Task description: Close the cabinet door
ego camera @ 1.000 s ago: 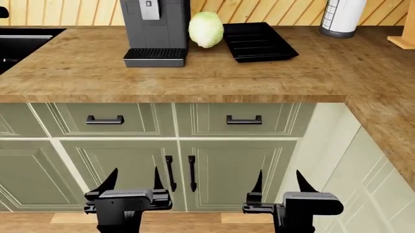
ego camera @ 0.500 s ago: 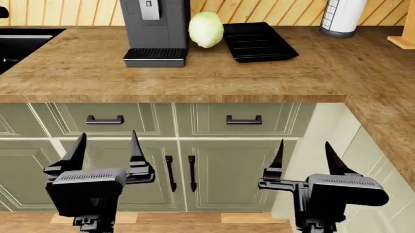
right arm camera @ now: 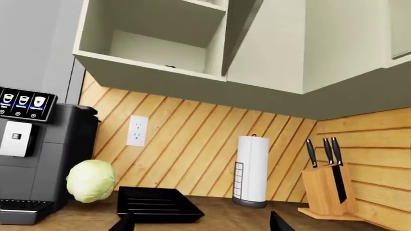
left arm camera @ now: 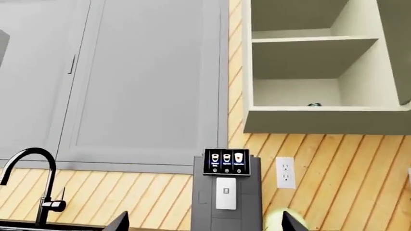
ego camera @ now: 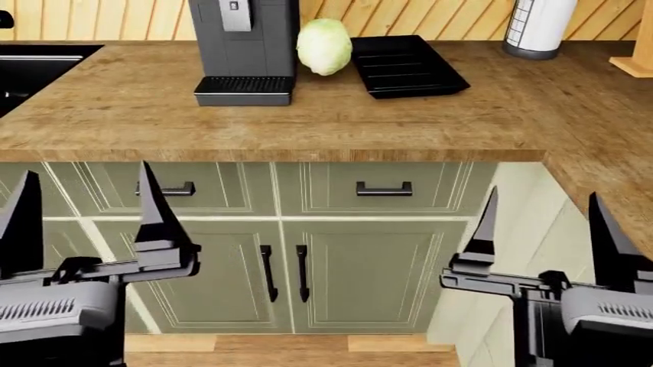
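Observation:
The wall cabinet above the counter stands open, showing two bare shelves and a small dark item on its floor. Its pale green door is swung out toward me, edge-on in the right wrist view and at the frame edge in the left wrist view. The cabinet itself is out of the head view. My left gripper and right gripper are both raised in front of the lower cabinets. Each is open and empty, well below the door. The wrist views show only the fingertips of the left gripper and right gripper.
On the wooden counter stand a dark coffee machine, a cabbage, a black tray and a paper towel roll. A knife block sits far right, with a sink and faucet left. Lower doors are shut.
Both grippers have risen and spread apart in the head view, now larger and reaching up to drawer height. Both stayed open.

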